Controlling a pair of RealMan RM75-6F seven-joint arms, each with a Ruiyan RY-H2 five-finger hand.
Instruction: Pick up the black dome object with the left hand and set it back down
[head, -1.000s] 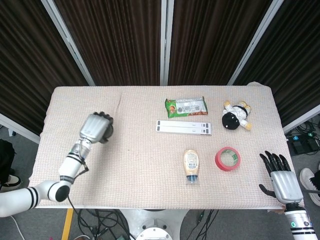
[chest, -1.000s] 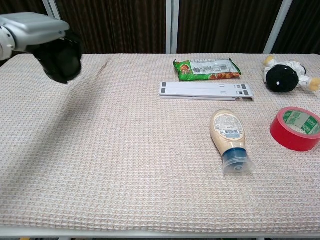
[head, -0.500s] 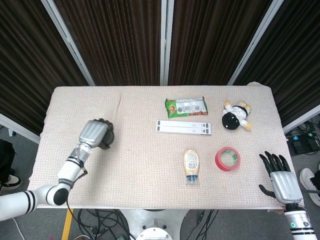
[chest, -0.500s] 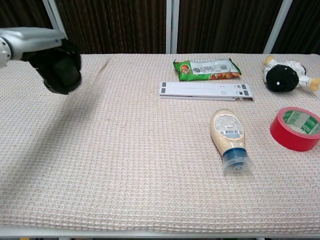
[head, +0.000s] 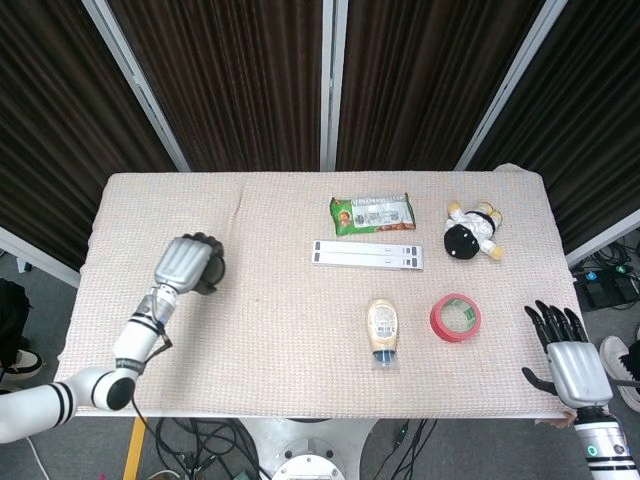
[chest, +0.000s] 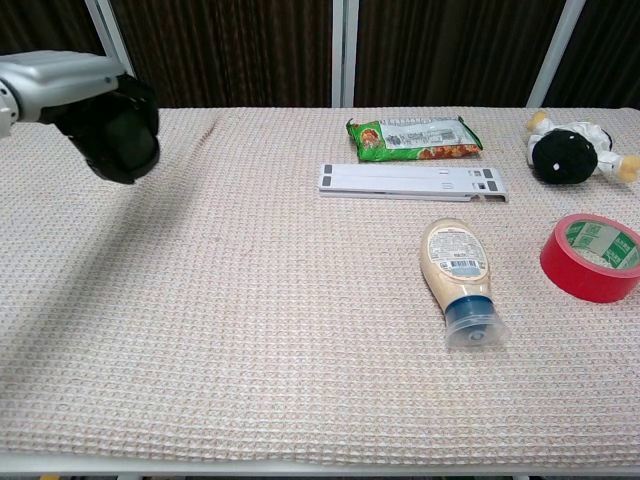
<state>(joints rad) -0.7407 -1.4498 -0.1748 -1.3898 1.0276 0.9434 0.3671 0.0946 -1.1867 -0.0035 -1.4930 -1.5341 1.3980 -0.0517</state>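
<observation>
Nearest the robot, at the desk's (head: 300, 390) right front corner, the right hand (head: 568, 362) hangs idle with its fingers spread and nothing in them. It is well apart from the work, so the left hand is the only one placed to act.

A little further in, a squeeze bottle (chest: 458, 277) lies on its side with the cap toward the robot, and a red tape roll (chest: 592, 256) lies flat to its right.

On the left side, the left hand (head: 185, 263) is curled around the black dome object (chest: 115, 135), fingers wrapped over its dark body. In the chest view the dome hangs clear of the woven cloth (chest: 250, 330), with a soft shadow below and to the left of it, so it appears to be held in the air, not resting. The relation that matters is vertical: the desk lies straight beneath the dome, with bare cloth there and no other thing near. Setting it down looks like a plain descent, then loosening the fingers.

Toward the far edge lie a white slatted strip (chest: 412, 181), a green snack packet (chest: 415, 138) behind it, and a plush toy (chest: 572, 152) at the far right.
</observation>
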